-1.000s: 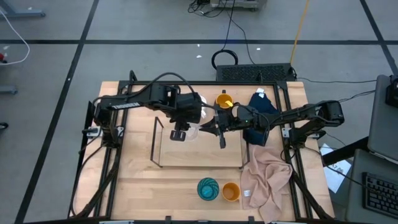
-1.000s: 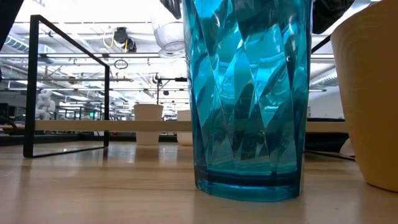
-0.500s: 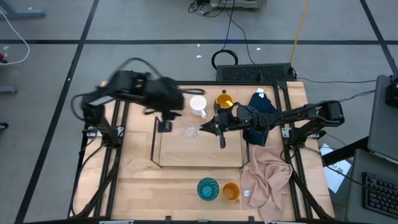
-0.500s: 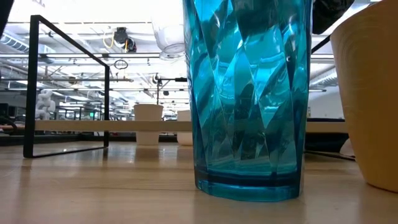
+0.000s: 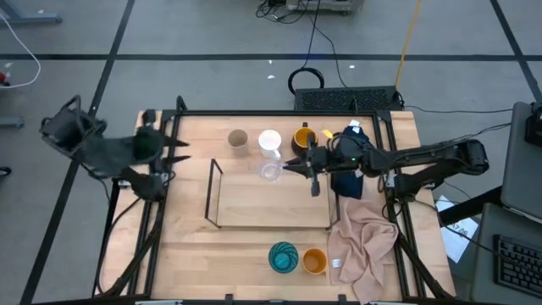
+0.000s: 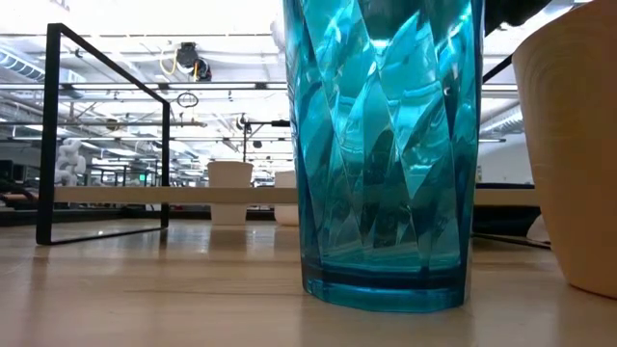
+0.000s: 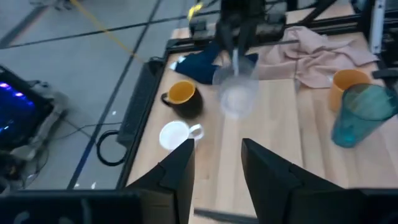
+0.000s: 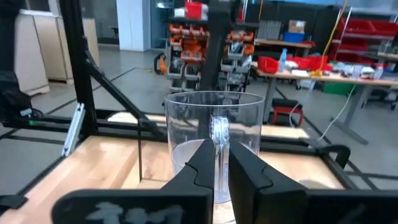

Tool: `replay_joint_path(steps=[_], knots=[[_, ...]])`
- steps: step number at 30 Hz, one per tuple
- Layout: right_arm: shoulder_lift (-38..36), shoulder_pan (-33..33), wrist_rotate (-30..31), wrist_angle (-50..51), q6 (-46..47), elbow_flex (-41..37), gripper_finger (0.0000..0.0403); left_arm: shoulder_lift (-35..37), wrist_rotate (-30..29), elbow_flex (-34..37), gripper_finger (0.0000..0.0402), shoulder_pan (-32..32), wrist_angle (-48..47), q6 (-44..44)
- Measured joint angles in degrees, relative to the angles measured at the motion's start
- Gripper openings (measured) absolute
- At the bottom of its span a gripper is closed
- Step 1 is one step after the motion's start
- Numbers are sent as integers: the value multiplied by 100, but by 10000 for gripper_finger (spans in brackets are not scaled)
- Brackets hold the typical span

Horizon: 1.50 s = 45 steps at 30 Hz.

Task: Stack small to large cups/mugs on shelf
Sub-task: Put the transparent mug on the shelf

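Observation:
My right gripper (image 5: 290,167) reaches in level from the table's right, shut on the clear glass (image 5: 271,169), which is over the far edge of the shelf (image 5: 271,207). Beyond the shelf stand the beige-grey cup (image 5: 238,139), the white handled mug (image 5: 269,140) and the dark mug with yellow inside (image 5: 305,137). The teal patterned cup (image 5: 284,257) and the small orange cup (image 5: 314,261) stand near the table's near edge. My left gripper (image 5: 178,151) is still moving, open and empty, at the table's left edge. My right gripper pinches a narrow upright part (image 8: 218,134) on the glass's right side between its two fingers (image 8: 200,163); whether that part is a handle I cannot tell. The fingers come in level from the table's right. The glass stays upright; its bottom is hidden behind the fingers.
A pinkish cloth (image 5: 362,237) lies at the table's right near corner, with a dark blue cloth (image 5: 356,144) under the right arm. The shelf's black wire frame (image 6: 53,125) rises at its ends. In the low view the teal cup (image 6: 386,154) blocks most of the scene.
My left arm has swung away from above the shelf to the table's left edge, uncovering the beige-grey cup. My right gripper has carried the glass a little toward the table's far right, staying shut on it.

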State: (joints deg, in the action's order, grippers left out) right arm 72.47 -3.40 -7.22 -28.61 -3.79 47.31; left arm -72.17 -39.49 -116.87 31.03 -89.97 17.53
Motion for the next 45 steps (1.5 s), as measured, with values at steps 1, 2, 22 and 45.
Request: replay_joint_path(steps=[1,2,22,45], knots=[[-104,0,0,77,-4,0,9,241,-268,394,134,255,3,322],[-206,0,0,148,-11,1,9,486,-512,818,134,488,0,632],[-1785,9,926,1492,-184,7,9,3685,-2793,7175,134,3250,4123,1841],[-2014,11,1510,2056,-315,7,9,7198,-654,9941,133,1144,8465,-2996]])
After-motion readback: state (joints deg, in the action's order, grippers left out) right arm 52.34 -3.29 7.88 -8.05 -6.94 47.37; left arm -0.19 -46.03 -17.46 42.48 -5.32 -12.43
